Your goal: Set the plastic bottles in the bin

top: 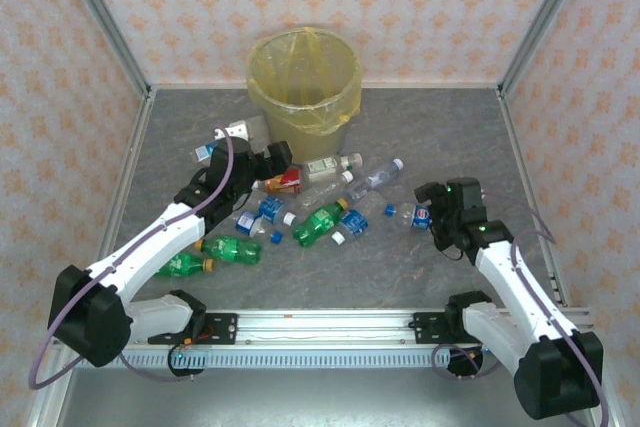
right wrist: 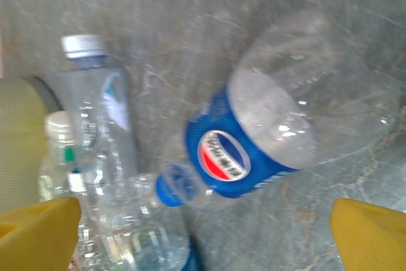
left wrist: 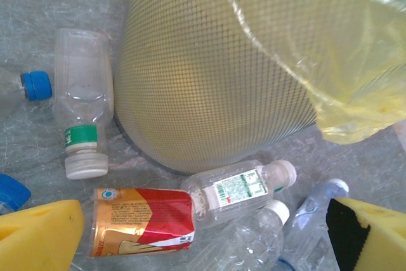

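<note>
Plastic bottles (top: 320,222) scattered; left gripper (left wrist: 203,239) higher up, right gripper (right wrist: 209,233) extended low over them, spread wide, empty.

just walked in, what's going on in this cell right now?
Two arms are working on getting the plastic bottles into the bin. Nothing is gripped at this moment; the bottles lie scattered on the table in front of the bin. The left gripper is open over a red and gold can close to the bin's mesh wall. The right gripper is open over a blue-labelled bottle lying on its side at the right edge of the pile.
</note>
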